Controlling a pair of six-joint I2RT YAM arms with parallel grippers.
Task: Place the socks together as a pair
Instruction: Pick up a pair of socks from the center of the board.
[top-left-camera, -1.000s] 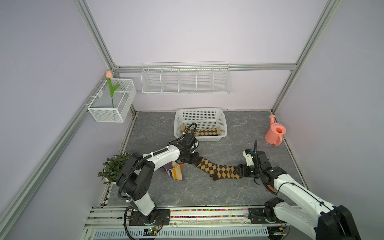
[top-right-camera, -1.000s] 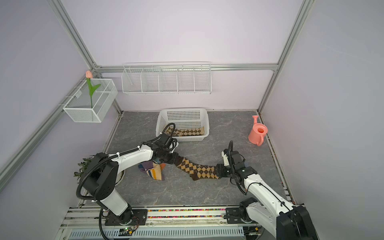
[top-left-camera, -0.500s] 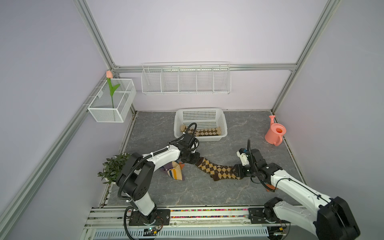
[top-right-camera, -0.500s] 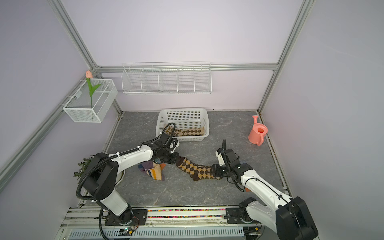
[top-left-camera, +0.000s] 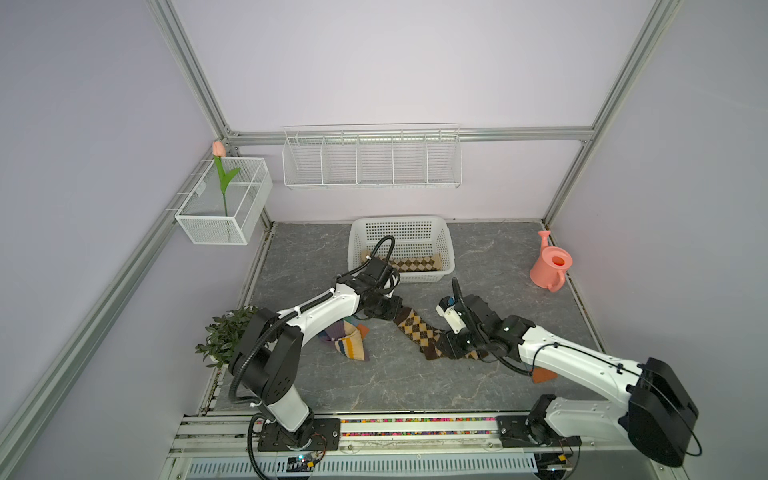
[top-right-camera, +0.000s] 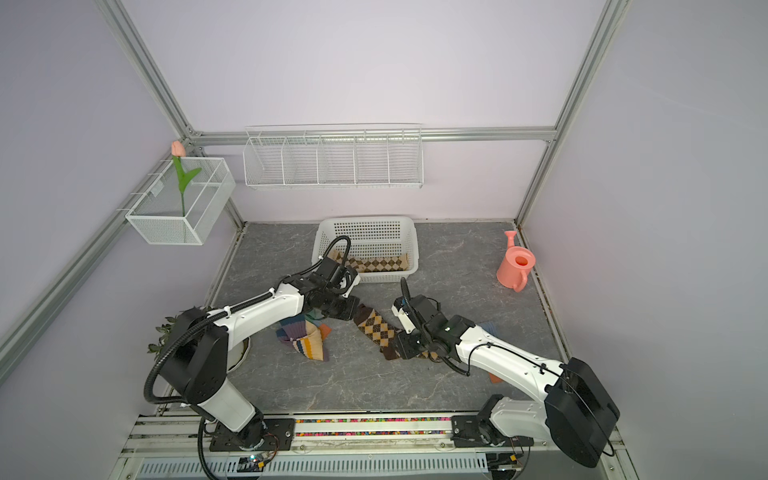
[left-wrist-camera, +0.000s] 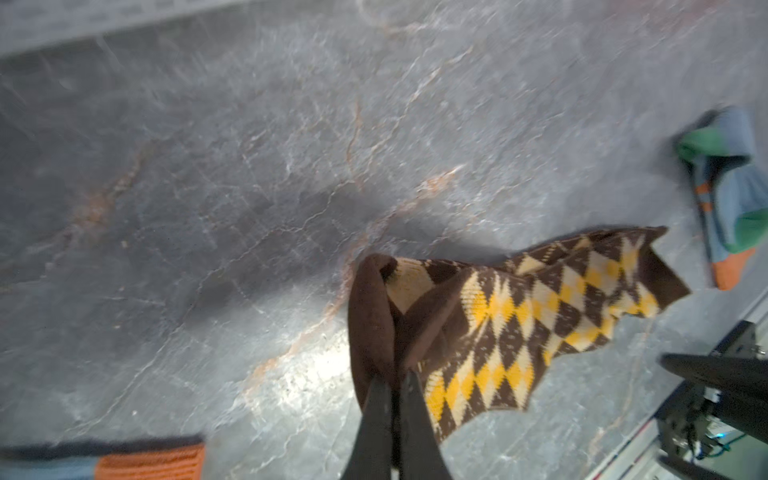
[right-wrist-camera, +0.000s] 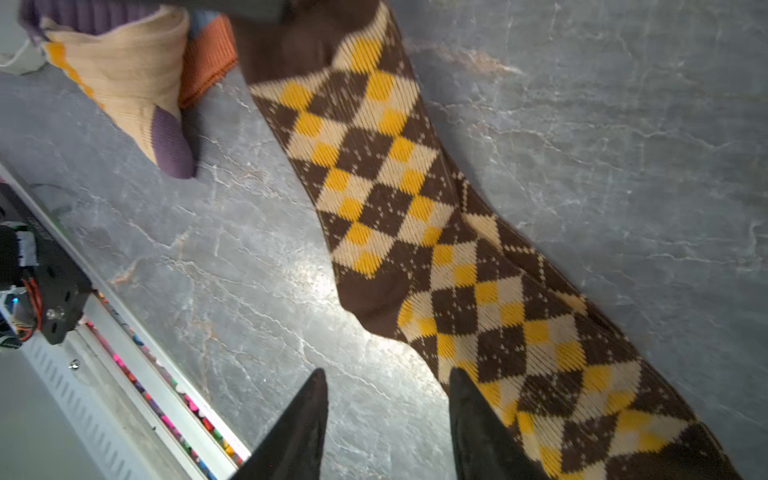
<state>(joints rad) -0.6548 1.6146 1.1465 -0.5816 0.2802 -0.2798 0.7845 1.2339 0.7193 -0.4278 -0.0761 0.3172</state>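
Note:
A dark brown-yellow argyle sock (top-left-camera: 417, 332) (top-right-camera: 376, 330) lies stretched across the grey floor. My left gripper (top-left-camera: 384, 309) (left-wrist-camera: 395, 382) is shut on its plain brown cuff end, and the sock (left-wrist-camera: 519, 311) fans out from there. My right gripper (top-left-camera: 451, 347) (right-wrist-camera: 388, 374) stands open low over the sock's other half (right-wrist-camera: 415, 216). One of its fingers (right-wrist-camera: 469, 407) overlaps the sock's edge and bare floor shows between the tips. A cream striped sock (top-left-camera: 349, 343) (right-wrist-camera: 124, 83) lies bunched under my left arm. A tan argyle sock (top-left-camera: 411, 264) lies in the basket.
The white basket (top-left-camera: 401, 232) stands at the back centre. A pink watering can (top-left-camera: 550, 266) is at the back right and a small plant (top-left-camera: 226, 336) at the left edge. A blue-grey sock with green patches (top-right-camera: 488, 328) (left-wrist-camera: 731, 183) lies under my right arm.
My right arm has moved left along the argyle sock toward its middle, and its jaws have narrowed. The left gripper has stayed shut on the cuff and risen a little.

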